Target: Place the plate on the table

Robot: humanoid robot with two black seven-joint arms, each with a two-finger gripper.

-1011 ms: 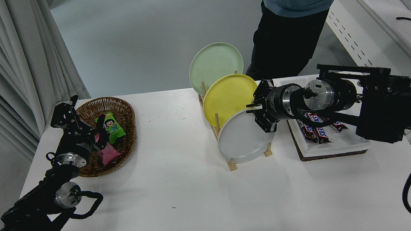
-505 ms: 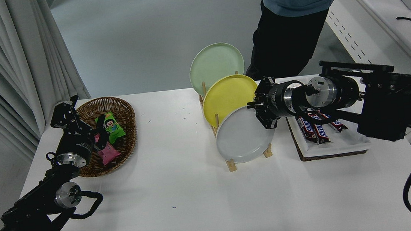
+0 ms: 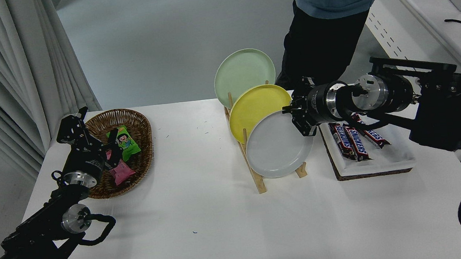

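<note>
The right arm reaches in level from the right edge, wrist pointing left, its end effector clamped on the grey plate's upper right rim. The left arm lies parked at lower left, its end effector raised.

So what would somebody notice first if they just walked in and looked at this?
Probably the three plates standing in the wooden rack mid-table: pale green plate at the back, yellow plate in the middle, light grey plate in front. The right gripper grips the grey plate's upper right edge. Next, the wicker basket of snacks at the left and the Snickers bars on a tray at the right.
</note>
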